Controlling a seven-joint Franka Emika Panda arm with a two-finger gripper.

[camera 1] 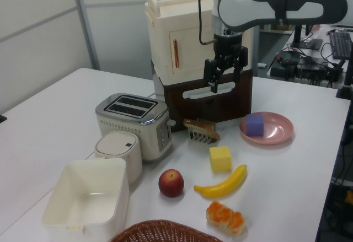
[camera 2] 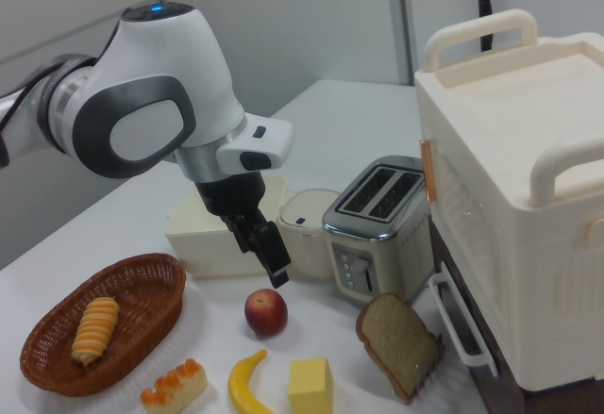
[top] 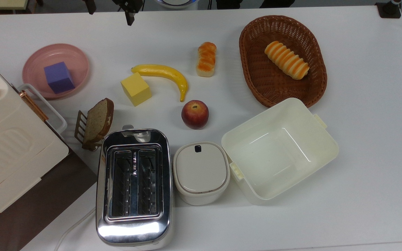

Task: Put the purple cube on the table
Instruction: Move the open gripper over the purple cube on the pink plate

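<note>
The purple cube [top: 59, 77] rests inside the pink round plate [top: 79, 57] at the top view's left, on the white table [top: 361, 174]. In the left view the purple cube [camera 1: 255, 125] sits on the plate [camera 1: 278, 132] at the right. My gripper [camera 1: 226, 76] hangs in the air above the table, up and to the left view's left of the plate, in front of the big cream box. It is open with nothing between its fingers. In the right view the gripper [camera 2: 264, 254] hovers above the apple and points down.
Near the plate lie a yellow cube [top: 135, 89], a banana [top: 166, 75], an apple [top: 195, 114] and a bread slice on a rack [top: 96, 122]. A toaster [top: 133, 184], a lidded pot [top: 201, 172], an open cream tub [top: 279, 150] and a wicker basket [top: 321, 80] stand nearby. A large cream box [top: 9, 150] fills the top view's left edge.
</note>
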